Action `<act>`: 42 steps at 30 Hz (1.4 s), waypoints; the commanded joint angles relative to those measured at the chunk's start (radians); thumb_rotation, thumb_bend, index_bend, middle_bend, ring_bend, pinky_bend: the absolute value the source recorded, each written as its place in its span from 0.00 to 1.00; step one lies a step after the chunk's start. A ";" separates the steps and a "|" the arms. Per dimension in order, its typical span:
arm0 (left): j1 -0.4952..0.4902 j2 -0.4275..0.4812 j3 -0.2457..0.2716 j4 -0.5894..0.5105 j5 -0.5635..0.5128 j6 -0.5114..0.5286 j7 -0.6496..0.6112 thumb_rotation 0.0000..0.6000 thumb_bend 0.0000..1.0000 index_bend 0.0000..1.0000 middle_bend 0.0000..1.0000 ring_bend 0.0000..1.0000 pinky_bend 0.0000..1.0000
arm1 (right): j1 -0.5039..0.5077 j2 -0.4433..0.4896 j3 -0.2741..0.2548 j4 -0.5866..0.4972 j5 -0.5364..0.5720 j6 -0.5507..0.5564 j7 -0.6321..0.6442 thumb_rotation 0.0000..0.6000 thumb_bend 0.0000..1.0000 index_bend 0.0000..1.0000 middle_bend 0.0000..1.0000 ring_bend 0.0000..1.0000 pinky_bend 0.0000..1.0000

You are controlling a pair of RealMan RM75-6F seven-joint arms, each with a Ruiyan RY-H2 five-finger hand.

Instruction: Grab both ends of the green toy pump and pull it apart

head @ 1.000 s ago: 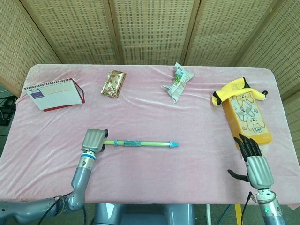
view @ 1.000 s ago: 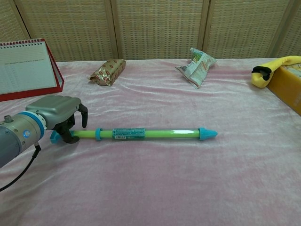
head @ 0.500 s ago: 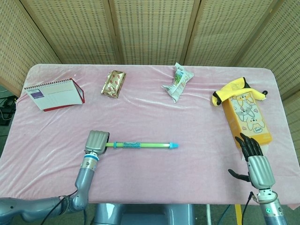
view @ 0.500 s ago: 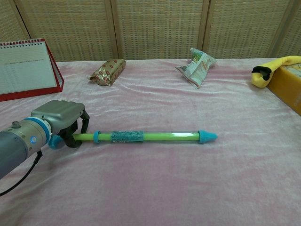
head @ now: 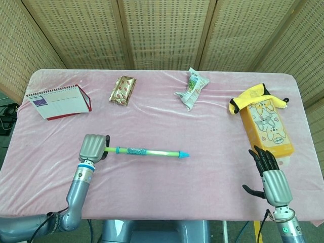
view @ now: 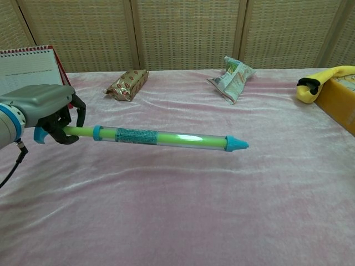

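Green toy pump (view: 166,137): handle end clenched in left hand (view: 47,113) fingers, cantilevered, liable to droop or slip; right hand (head: 269,174) released, well apart.

Notebook (head: 58,102), two snack packets (head: 123,90) (head: 192,88), yellow box (head: 267,126).

head view high, looking down, chest view low, near, both sharing table (head: 212,121)

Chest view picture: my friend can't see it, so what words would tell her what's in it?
A robot's left hand holds one end of a green toy pump above a pink table. Behind lie two snack packets, a notebook at far left and a yellow box at far right.
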 commanded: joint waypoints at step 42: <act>-0.019 0.196 0.027 -0.227 -0.055 0.069 -0.093 1.00 0.66 0.85 0.94 0.85 0.81 | 0.295 -0.374 0.215 -0.378 0.353 -0.140 -0.899 1.00 0.45 0.47 1.00 1.00 0.66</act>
